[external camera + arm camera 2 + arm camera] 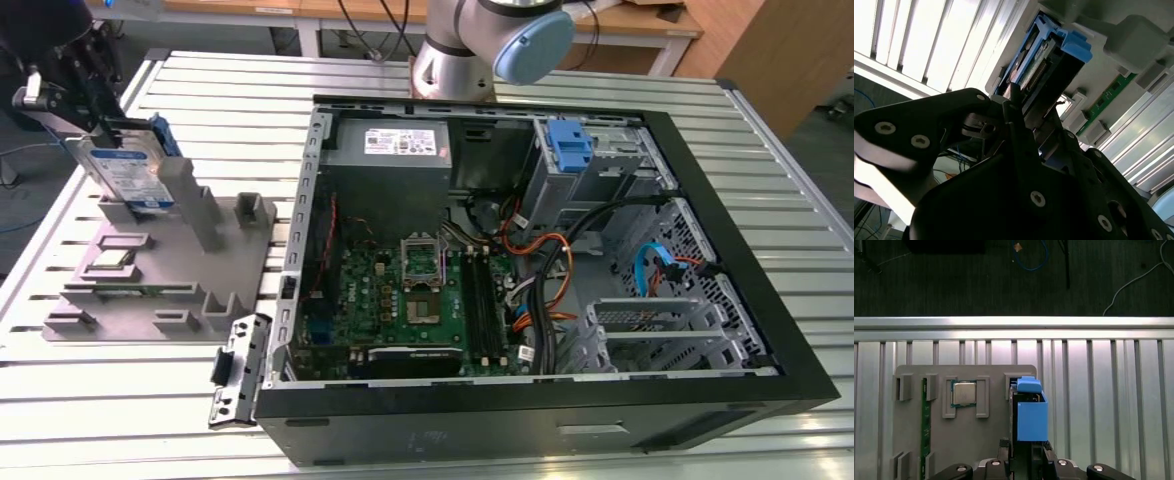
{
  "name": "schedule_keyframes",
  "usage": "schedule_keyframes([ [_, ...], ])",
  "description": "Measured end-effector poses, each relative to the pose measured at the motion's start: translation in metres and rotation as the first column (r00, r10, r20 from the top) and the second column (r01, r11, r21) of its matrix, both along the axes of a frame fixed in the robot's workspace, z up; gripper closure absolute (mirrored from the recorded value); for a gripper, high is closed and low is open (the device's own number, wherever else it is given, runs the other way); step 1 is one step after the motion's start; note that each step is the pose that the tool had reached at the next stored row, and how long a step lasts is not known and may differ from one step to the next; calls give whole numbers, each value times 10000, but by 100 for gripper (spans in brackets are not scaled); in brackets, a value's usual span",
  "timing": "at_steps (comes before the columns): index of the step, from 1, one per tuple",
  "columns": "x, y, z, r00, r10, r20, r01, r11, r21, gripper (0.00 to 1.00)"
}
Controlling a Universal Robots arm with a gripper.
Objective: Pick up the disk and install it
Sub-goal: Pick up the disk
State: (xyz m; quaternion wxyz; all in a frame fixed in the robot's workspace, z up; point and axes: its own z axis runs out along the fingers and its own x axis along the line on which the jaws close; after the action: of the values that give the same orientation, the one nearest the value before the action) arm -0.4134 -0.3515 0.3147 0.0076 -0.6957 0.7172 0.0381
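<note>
One end effector [107, 130] is clenched on the disk [134, 172], a finger on each side. The disk stands upright at the grey holder [200, 270], by the counter's [107, 400] edge on the exterior view's left. A chip [964, 393] lies in the holder nearby. The open case [534, 420] sits well apart.

Light is being reflected off the slatted metal table [134, 400]; wooden desks [627, 28] are being seen at the exterior view's upper edge, beyond it
</note>
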Motion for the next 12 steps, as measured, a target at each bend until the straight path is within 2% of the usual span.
schedule_keyframes([
  [4,0,-37,-5,10000,-1,1,1,10000,-3,65],
  [12,-1,-43,-6,10000,-1,1,1,10000,-9,65],
])
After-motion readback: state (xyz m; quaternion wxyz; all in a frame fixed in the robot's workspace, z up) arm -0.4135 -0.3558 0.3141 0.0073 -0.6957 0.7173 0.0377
